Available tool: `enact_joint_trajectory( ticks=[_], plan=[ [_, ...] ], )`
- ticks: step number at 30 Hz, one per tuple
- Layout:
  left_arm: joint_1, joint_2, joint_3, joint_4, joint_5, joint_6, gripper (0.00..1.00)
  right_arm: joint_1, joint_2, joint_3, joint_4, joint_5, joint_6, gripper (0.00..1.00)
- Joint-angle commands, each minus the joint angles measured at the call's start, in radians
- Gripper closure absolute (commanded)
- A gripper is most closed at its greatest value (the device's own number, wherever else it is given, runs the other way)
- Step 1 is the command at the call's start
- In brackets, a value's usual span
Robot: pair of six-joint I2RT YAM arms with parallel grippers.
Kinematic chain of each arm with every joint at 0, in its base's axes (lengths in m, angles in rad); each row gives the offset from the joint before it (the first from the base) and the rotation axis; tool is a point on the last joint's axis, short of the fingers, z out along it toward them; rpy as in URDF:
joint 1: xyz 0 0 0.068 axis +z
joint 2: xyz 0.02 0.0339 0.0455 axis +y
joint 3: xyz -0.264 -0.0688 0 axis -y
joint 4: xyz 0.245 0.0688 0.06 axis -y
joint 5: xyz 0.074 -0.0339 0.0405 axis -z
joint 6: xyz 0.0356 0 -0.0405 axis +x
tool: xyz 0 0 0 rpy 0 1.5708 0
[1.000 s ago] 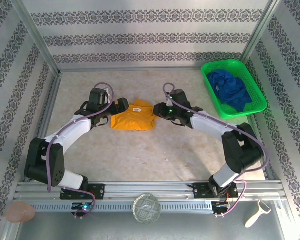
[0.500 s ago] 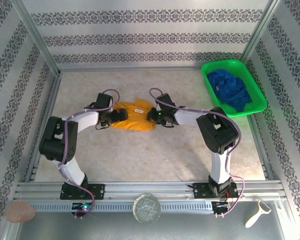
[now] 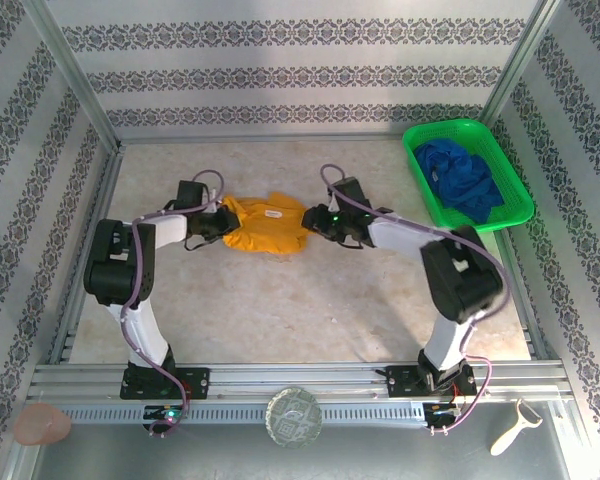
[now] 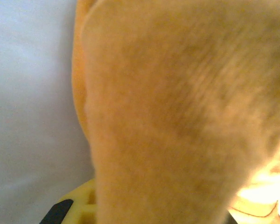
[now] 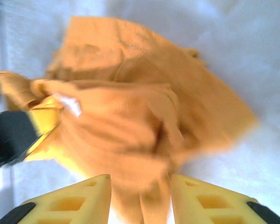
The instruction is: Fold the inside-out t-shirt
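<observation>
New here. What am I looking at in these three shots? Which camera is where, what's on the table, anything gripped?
Two small robot arms are bolted at the near edge of a table. One camera looks down from above and behind them; the other two sit on the wrists. On it lies a bunched mustard t-shirt; a green basket at the far right holds a dark blue garment. The left tool is shut on the t-shirt's left edge, so its wrist camera sees blurred cloth up close. The right tool is at the right edge, jaws apart, cloth between its fingers, not clearly pinched.
</observation>
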Motion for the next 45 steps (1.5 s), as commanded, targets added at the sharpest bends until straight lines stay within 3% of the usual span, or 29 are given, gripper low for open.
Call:
enact_joint_trajectory(
  ticks=[1,6,11,12,13,15,17,19,21,23,28,33,38,42,45],
  plan=[
    [0.099,0.011,0.141,-0.174,-0.004,0.111,1.0,-0.04,-0.181,-0.05,-0.051,-0.027,-0.039,0.56],
    [0.201,0.129,0.425,-0.505,-0.108,0.309,1.0,-0.116,-0.414,-0.193,-0.129,-0.01,-0.062,0.51],
    [0.3,0.284,0.634,-0.659,-0.167,0.386,0.98,-0.211,-0.631,-0.34,-0.202,0.002,-0.051,0.47],
    [0.32,0.311,0.667,-0.679,-0.177,0.391,0.91,-0.231,-0.67,-0.361,-0.226,0.004,-0.054,0.45],
    [0.336,0.33,0.693,-0.696,-0.189,0.397,0.78,-0.253,-0.704,-0.372,-0.248,0.003,-0.06,0.43],
    [0.368,0.357,0.74,-0.729,-0.23,0.408,0.36,-0.3,-0.757,-0.382,-0.305,-0.009,-0.088,0.36],
    [0.395,0.348,0.762,-0.742,-0.26,0.403,0.15,-0.34,-0.789,-0.374,-0.363,-0.003,-0.122,0.24],
    [0.421,0.308,0.759,-0.728,-0.267,0.383,0.01,-0.37,-0.811,-0.36,-0.406,0.026,-0.161,0.14],
    [0.438,0.232,0.731,-0.684,-0.258,0.347,0.0,-0.389,-0.816,-0.335,-0.444,0.088,-0.203,0.02],
    [0.439,0.137,0.696,-0.638,-0.254,0.323,0.0,-0.393,-0.807,-0.304,-0.467,0.165,-0.236,0.02],
    [0.44,-0.109,0.565,-0.551,-0.218,0.259,0.0,-0.396,-0.777,-0.261,-0.446,0.406,-0.289,0.02],
    [0.399,-0.404,0.274,-0.398,-0.211,0.186,0.0,-0.395,-0.764,-0.344,-0.243,0.615,-0.379,0.02],
    [0.216,-0.711,-0.135,-0.167,-0.437,0.293,0.0,-0.392,-0.78,-0.525,0.092,0.685,-0.502,0.02],
    [0.048,-0.846,-0.526,0.234,-0.643,0.387,0.0,-0.384,-0.678,-0.612,0.276,0.681,-0.593,0.02],
    [-0.029,-0.731,-0.726,0.689,-0.714,0.482,0.01,-0.367,-0.548,-0.645,0.437,0.693,-0.671,0.02]
  ],
)
